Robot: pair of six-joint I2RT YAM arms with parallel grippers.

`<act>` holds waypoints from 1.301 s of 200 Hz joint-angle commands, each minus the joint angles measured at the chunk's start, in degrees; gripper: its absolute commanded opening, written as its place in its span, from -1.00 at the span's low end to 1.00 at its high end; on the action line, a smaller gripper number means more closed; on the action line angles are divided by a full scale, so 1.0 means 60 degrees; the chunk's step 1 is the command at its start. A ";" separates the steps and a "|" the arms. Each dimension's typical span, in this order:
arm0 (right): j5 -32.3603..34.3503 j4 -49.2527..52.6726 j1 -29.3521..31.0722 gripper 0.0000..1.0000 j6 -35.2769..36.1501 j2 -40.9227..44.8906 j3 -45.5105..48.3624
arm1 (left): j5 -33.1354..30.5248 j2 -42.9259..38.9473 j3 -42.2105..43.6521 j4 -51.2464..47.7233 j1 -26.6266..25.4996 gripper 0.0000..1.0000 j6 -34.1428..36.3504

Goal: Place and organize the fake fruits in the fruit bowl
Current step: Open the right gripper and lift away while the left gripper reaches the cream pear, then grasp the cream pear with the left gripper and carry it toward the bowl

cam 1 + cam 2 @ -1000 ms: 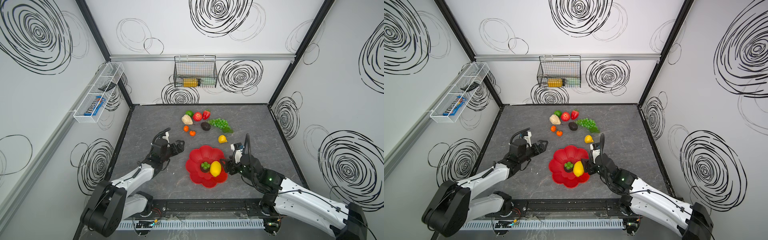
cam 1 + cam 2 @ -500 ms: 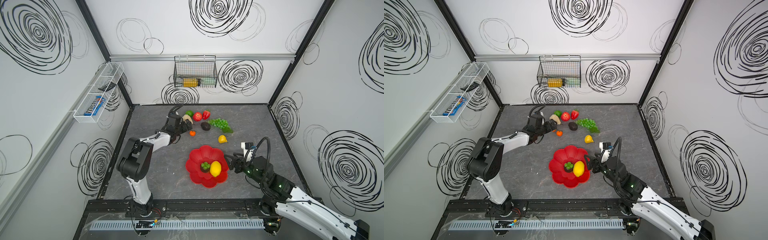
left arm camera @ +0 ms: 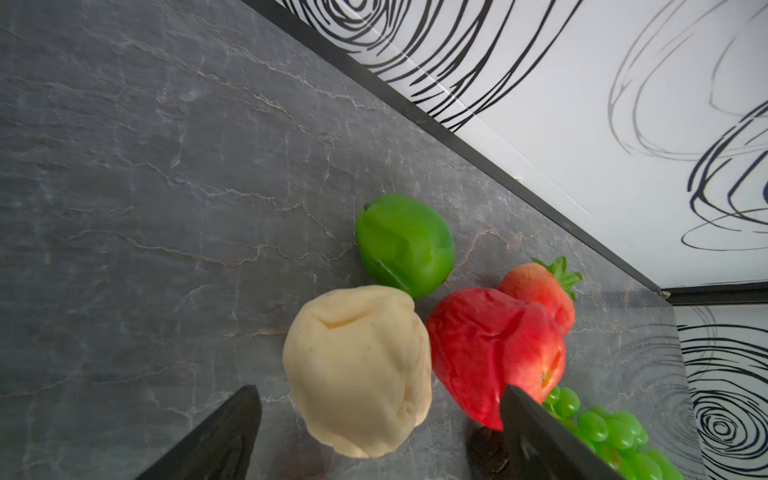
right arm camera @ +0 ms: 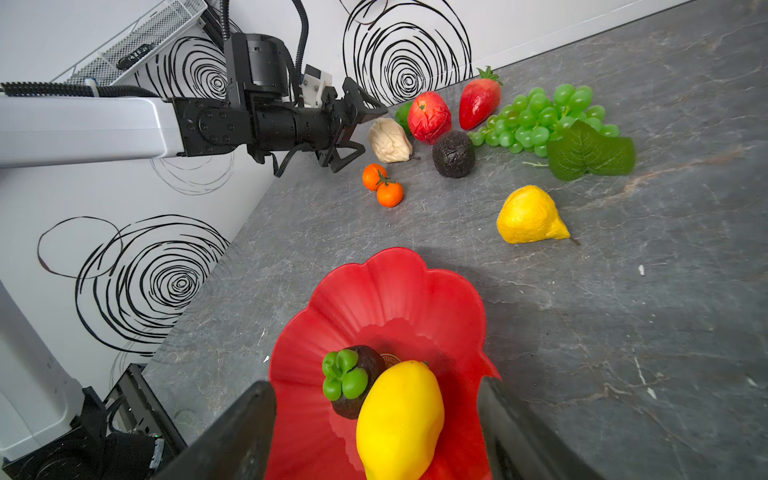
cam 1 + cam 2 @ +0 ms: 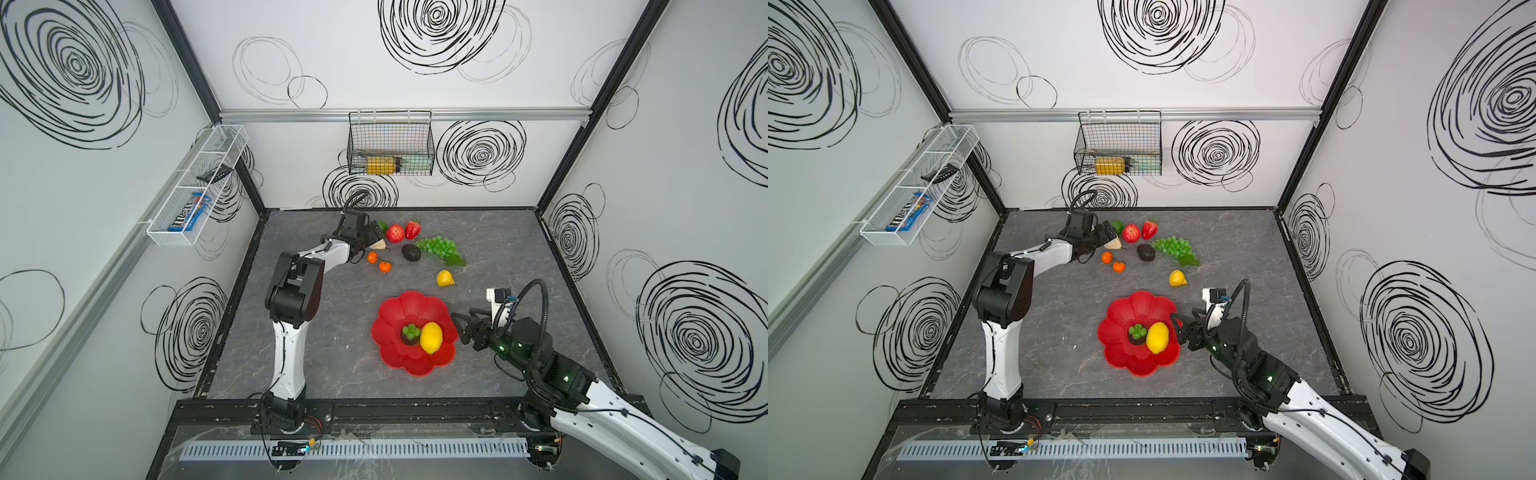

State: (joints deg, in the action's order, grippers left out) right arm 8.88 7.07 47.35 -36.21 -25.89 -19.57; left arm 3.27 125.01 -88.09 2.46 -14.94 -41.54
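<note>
— At twelve o'clock on the bench (image 5: 332, 332), loose fruits (image 5: 411, 252) crowd close to the back wall (image 5: 457, 191); bare surface runs from nine round to six o'clock of the fruit bowl (image 5: 399, 307).
— What's in the bowl?
— A yellow lemon (image 5: 431, 337) and a dark fruit (image 5: 410, 332) with a green top, touching.
— End effectors?
— Left end effector (image 3: 376, 390) stands wide, a finger either side of the beige lumpy piece (image 3: 357, 370), not gripping it. Right end effector (image 5: 459, 330), wide and empty, sits at the bowl's three o'clock rim.
</note>
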 commanded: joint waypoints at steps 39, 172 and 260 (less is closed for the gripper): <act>0.0075 0.0117 -0.0092 0.66 -0.0074 0.0015 0.0097 | -0.0165 0.1101 -0.1056 -0.0699 0.0241 0.72 -0.0115; -0.0180 -0.0022 -0.0143 0.67 -0.0118 -0.0367 0.0119 | 0.0851 0.0370 0.0080 0.0823 0.0642 0.18 -0.0884; -0.0564 -0.1126 -0.0143 0.68 -0.0080 -0.0915 0.0142 | 0.0846 -0.4352 0.4931 0.3391 0.1058 0.21 -0.2540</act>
State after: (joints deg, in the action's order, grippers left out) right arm 6.79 5.26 46.78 -36.21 -29.87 -18.98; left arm 8.60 107.07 -66.94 13.58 -8.12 -52.01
